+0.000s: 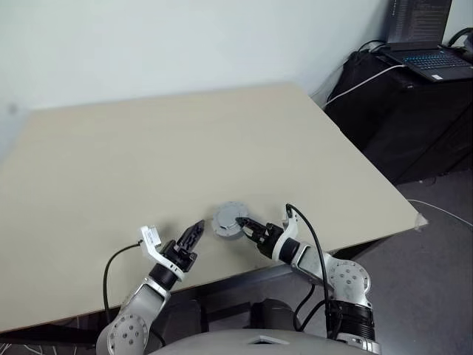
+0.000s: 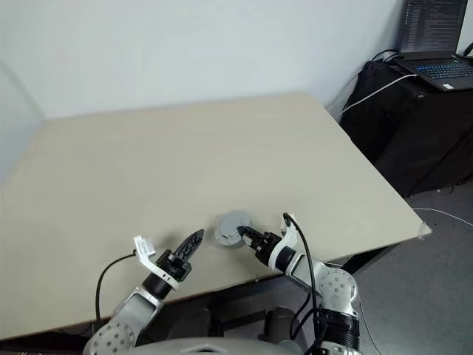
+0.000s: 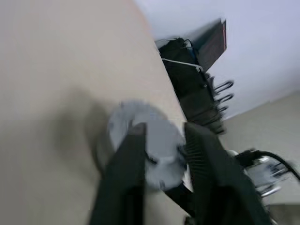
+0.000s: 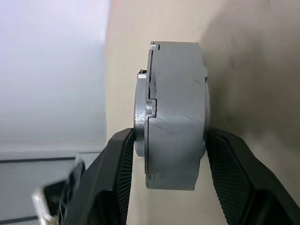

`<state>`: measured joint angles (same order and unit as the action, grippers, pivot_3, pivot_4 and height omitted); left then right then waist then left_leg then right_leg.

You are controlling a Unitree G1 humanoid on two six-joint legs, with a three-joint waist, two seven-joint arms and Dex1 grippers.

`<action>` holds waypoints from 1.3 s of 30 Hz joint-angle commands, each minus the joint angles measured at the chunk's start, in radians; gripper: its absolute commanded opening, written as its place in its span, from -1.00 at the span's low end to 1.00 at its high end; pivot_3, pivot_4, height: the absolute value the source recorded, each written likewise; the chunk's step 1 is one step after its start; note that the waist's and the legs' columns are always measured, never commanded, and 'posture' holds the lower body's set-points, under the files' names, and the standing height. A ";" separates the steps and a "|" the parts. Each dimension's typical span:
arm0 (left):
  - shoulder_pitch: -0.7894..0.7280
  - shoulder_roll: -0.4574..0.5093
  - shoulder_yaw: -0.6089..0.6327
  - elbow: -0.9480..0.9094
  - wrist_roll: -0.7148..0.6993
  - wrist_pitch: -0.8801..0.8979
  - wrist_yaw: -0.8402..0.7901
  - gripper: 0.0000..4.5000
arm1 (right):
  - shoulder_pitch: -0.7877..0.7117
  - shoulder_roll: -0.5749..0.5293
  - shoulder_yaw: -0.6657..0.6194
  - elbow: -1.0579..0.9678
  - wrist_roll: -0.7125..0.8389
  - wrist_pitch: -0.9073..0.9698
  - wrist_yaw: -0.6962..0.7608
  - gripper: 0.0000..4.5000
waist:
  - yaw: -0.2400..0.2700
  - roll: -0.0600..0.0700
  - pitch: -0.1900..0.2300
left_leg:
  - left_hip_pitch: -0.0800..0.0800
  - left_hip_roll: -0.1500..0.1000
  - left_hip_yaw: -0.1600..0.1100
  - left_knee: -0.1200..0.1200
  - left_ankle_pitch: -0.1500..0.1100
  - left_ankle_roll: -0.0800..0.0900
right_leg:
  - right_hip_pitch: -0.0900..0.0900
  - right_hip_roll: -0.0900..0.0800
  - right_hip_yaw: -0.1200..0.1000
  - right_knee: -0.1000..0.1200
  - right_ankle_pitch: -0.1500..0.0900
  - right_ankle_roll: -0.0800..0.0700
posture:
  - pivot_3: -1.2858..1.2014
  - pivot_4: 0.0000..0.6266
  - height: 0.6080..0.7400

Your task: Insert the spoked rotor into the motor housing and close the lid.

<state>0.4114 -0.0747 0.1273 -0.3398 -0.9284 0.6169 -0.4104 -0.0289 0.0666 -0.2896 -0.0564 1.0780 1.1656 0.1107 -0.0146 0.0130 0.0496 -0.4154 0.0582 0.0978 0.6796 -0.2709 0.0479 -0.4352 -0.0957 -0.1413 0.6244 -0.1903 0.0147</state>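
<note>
Your left gripper (image 1: 194,234) hovers with fingers parted and empty, just left of the motor housing (image 1: 230,220), a grey metal puck with its lid (image 4: 142,114) seated on it, near the table's (image 1: 185,148) front edge. Your right gripper (image 1: 244,225) clamps it top and bottom; a laptop (image 1: 425,41) sits far right.

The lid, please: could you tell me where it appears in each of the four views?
Left eye view: the lid near the table's front edge, between both grippers.
Right eye view: same spot.
Left wrist view: blurred, beyond the left fingers.
Right wrist view: edge-on, centre, between the right fingers.
Shared landmark: the table.
</note>
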 commanded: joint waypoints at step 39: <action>0.081 -0.108 -0.140 -0.029 -0.462 -0.077 0.048 0.99 | -0.072 -0.047 0.170 0.053 0.482 0.008 -0.106 -0.07 | -0.009 -0.002 0.001 | -0.004 0.000 0.001 0.003 0.000 0.001 | -0.003 0.002 0.002 0.001 0.001 0.001 | 0.03 -1.00 1.00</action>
<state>0.5059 -0.1005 0.0451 -0.3171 -1.3770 0.5513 -0.3461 -0.0685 0.0103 -0.1185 0.0165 1.5330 1.1877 -0.0287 -0.0237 0.0109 0.0502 -0.4194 0.0583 0.0989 0.6823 -0.2703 0.0489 -0.4382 -0.0931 -0.1395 0.6254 -0.1897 0.0154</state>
